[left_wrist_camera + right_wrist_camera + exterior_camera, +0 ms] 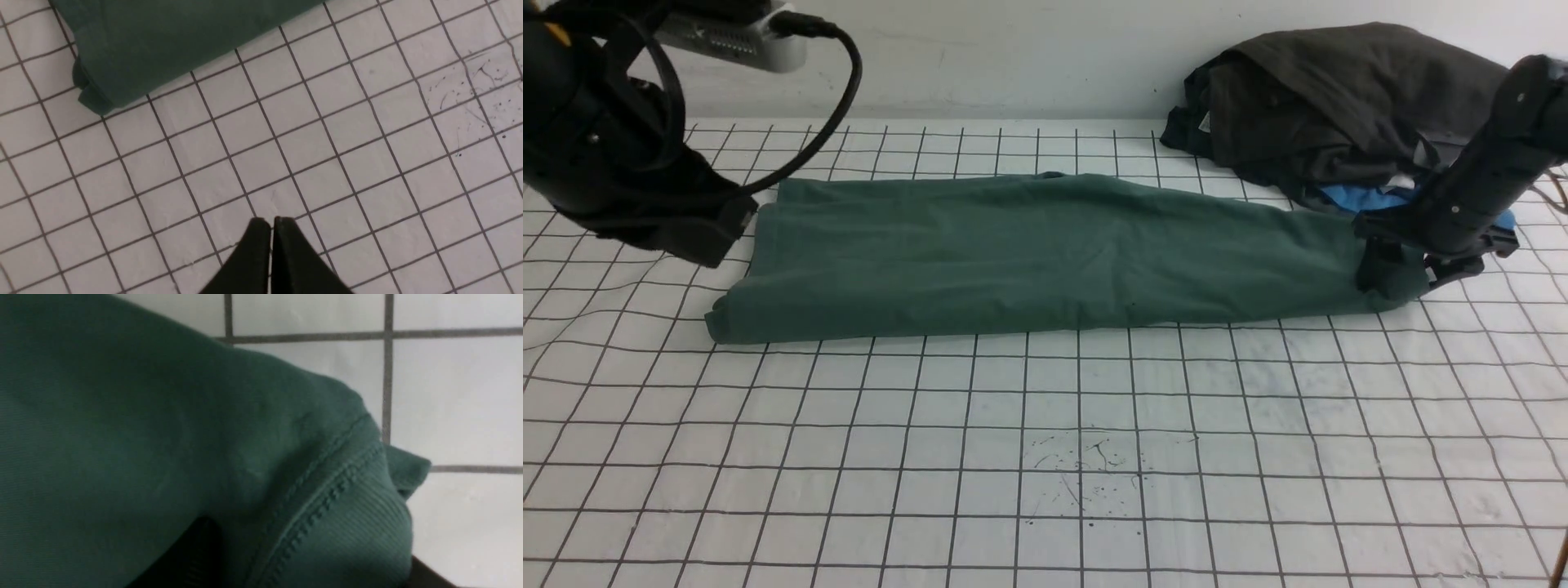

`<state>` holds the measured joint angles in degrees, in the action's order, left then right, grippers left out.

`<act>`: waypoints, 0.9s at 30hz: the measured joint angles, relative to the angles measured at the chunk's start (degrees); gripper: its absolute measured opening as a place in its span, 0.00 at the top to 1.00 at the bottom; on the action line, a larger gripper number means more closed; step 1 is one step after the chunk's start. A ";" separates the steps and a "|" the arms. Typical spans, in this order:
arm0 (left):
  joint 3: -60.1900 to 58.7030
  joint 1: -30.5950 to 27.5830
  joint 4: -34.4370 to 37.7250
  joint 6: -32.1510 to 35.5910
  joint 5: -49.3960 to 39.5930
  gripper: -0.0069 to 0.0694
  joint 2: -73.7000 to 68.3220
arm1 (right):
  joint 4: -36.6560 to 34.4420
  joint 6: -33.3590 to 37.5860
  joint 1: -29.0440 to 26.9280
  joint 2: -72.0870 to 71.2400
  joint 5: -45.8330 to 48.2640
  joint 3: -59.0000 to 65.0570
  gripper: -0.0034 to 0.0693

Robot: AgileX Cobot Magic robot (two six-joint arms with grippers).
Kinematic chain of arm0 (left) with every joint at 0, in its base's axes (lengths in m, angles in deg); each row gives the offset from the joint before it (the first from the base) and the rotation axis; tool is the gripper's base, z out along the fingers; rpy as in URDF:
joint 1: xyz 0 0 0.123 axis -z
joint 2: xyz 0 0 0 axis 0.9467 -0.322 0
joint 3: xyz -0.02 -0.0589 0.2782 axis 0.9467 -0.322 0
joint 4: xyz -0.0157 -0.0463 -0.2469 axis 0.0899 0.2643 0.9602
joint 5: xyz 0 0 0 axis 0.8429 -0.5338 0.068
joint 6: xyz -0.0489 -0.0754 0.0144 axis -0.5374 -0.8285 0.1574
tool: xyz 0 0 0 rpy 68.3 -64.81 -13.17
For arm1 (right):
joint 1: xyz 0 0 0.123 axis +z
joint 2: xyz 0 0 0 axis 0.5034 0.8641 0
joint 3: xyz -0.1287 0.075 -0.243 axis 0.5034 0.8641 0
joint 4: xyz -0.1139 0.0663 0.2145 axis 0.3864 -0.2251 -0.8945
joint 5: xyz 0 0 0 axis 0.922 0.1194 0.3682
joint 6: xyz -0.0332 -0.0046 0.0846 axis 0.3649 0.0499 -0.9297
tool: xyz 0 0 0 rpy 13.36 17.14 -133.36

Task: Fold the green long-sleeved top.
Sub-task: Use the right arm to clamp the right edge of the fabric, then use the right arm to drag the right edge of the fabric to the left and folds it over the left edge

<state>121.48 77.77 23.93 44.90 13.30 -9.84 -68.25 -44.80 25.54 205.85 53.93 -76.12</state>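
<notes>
Beside the dark garment heap (1339, 106), the green long-sleeved top (1029, 253) lies on the table (1045, 457) as a long folded band. The right gripper (1392, 282) is closing on its ribbed end nearest that heap. The left gripper (271, 223), clenched and empty, hovers off the end farthest from it. Pulling one end across alone could drag the layers apart, or the pinch may slip.

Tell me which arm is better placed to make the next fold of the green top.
Right, probably. The right gripper is closing on the green long-sleeved top at its ribbed edge; the left gripper is shut over bare grid mat, touching no cloth.
</notes>
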 joint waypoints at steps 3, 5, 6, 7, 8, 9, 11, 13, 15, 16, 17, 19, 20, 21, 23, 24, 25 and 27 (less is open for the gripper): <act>-2.60 0.00 -1.62 -0.71 0.00 0.92 3.13 | -0.23 0.39 0.00 -0.17 0.06 0.00 0.62; -6.92 0.00 -3.41 -2.62 0.06 0.92 7.48 | -0.08 1.75 0.00 -0.76 0.45 -0.07 0.81; -9.66 0.00 -4.28 -3.70 0.13 0.92 9.90 | 1.08 1.99 0.00 -1.61 0.70 -0.48 0.89; -11.69 0.00 -4.80 -4.37 0.20 0.92 11.56 | 2.32 1.93 -0.06 -2.47 0.71 -0.49 0.92; -14.98 0.00 -5.61 -5.07 0.44 0.92 14.15 | 4.91 1.64 -0.10 -4.04 0.83 -0.49 0.94; -17.32 0.00 -6.12 -5.77 0.77 0.92 15.85 | 7.28 1.28 -0.10 -5.26 0.98 -0.49 0.94; -22.11 0.00 -6.98 -7.08 1.38 0.92 19.59 | 12.81 0.21 -0.13 -7.91 1.12 -0.55 0.95; -28.75 0.00 -7.22 -8.41 1.92 0.92 23.17 | 20.74 -0.75 -0.25 -11.66 1.31 -0.55 0.95; -34.25 0.00 -6.96 -9.63 3.74 0.92 25.80 | 24.30 -2.30 -0.44 -14.99 1.45 -0.69 0.95; -34.75 0.00 -6.86 -9.73 4.00 0.92 25.99 | 24.39 -2.30 -0.44 -14.99 1.45 -0.78 0.95; -38.82 0.00 -6.52 -10.42 7.03 0.92 27.23 | 23.91 -4.31 -0.23 -17.85 1.85 -1.54 0.95; -41.84 0.00 -5.85 -10.75 11.05 0.92 27.52 | 20.99 -5.40 0.88 -19.62 1.99 -2.38 0.95; -43.08 0.00 -5.34 -10.81 13.62 0.92 27.52 | 18.55 -5.77 2.05 -20.39 1.99 -2.68 0.95; -43.30 0.00 -5.26 -10.81 14.16 0.92 27.52 | 18.01 -5.84 2.34 -20.60 2.04 -2.69 0.95; -45.17 0.00 -4.15 -10.81 21.14 0.92 27.20 | 10.24 -5.89 6.94 -20.68 2.04 -2.98 0.95; -45.65 0.00 -3.70 -10.81 23.83 0.92 27.12 | 6.58 -5.70 9.43 -20.12 2.04 -2.98 0.95; -45.91 0.00 -3.23 -10.81 25.50 0.92 26.97 | 2.98 -5.28 12.13 -19.31 1.58 -2.98 0.95; -46.09 0.00 -2.06 -10.81 27.93 0.92 26.75 | -3.37 -3.90 17.61 -16.72 -2.49 -2.98 0.95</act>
<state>75.39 77.77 21.87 34.10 41.23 16.92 -71.62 -48.70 43.15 189.13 51.43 -79.09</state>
